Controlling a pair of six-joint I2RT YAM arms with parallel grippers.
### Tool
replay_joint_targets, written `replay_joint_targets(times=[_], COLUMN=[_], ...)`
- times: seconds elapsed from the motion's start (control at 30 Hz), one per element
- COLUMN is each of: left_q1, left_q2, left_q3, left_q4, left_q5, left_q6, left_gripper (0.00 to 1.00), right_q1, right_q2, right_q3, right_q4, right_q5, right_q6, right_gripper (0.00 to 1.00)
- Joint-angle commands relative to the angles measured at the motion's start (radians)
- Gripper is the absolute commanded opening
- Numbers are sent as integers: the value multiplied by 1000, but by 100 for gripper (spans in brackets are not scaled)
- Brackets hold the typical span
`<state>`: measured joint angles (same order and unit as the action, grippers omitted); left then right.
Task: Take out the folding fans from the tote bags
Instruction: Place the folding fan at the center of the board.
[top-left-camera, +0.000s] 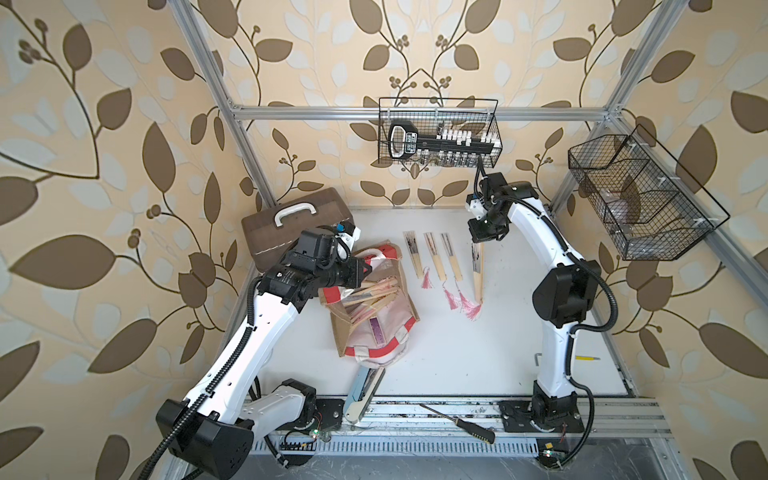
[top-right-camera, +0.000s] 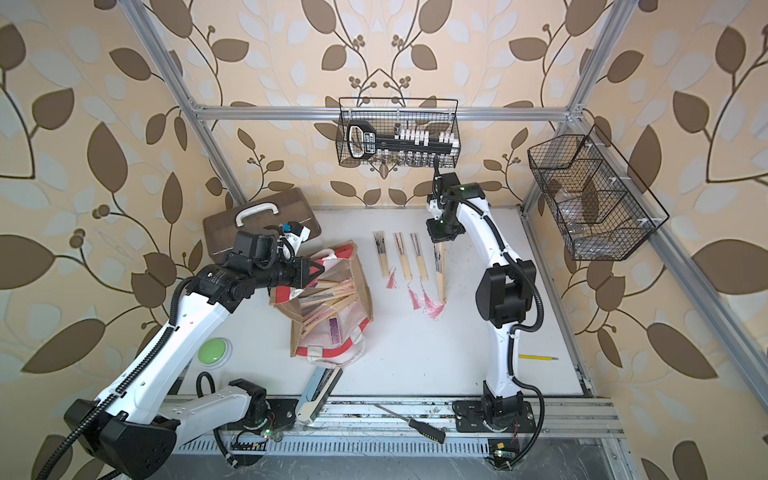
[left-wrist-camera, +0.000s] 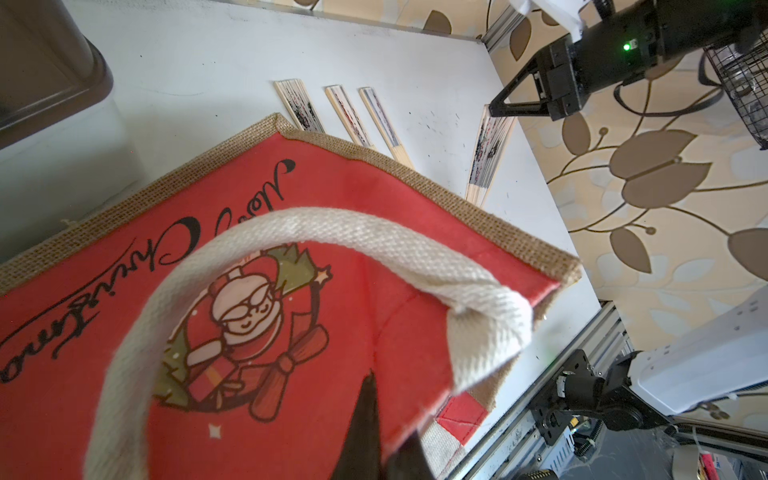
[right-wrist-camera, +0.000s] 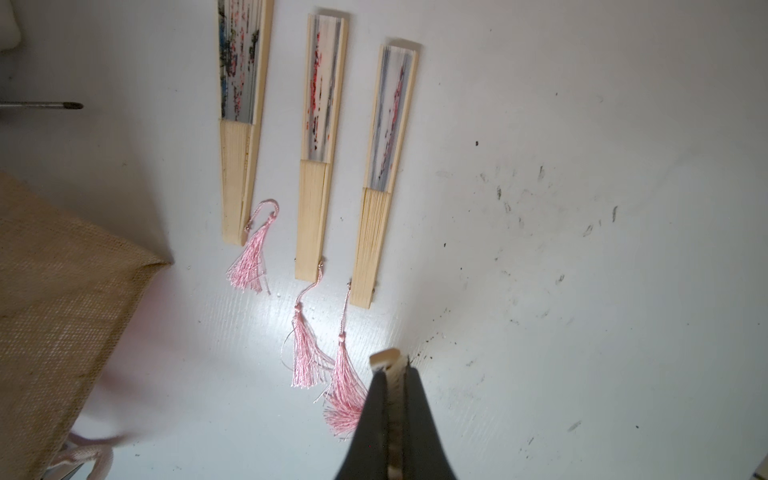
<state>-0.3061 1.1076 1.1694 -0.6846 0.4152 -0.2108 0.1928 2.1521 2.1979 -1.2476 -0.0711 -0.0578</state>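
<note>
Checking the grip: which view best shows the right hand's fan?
Right wrist: close up, the fan is pinched in the right hand. Both top views show most of its length; left wrist shows it distantly.

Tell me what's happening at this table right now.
Two robot arms are emptying folding fans from a jute tote bag. The left tool pinches the bag's red panel, with a heap of fans inside. The right tool grips a fourth fan beside three fans laid in a row on the white table.
</note>
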Motion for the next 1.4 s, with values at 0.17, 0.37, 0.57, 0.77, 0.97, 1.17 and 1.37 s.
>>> replay_joint_targets(times=[0.17, 0.37, 0.57, 0.77, 0.97, 1.17, 1.37], left_q1=[-11, -19, -22, -22, -23, -25, -26], left_q2=[3, 6, 8, 11, 3, 1, -8], left_q3=[21, 21, 21, 24, 24, 22, 23], left_q4=[22, 22, 20, 17, 16, 17, 17], left_q5=[20, 20, 18, 19, 13, 12, 10], left_q6=[-1, -1, 1, 0, 0, 1, 1], left_gripper=[0, 0, 0, 0, 0, 0, 0], right_q1=[-14, -34, -52, -69, -49, 51, 198], right_q2=[173, 248, 274, 215, -77, -440, -591], right_q3=[112, 119, 108, 47, -361, -812, -1097], right_q4=[29, 112, 176, 213, 418, 684, 822], right_q5=[5, 16, 14, 1, 39, 162, 345], right_q6=[-31, -30, -42, 10, 204, 437, 770], right_gripper=[8, 8, 9, 25, 46, 60, 64])
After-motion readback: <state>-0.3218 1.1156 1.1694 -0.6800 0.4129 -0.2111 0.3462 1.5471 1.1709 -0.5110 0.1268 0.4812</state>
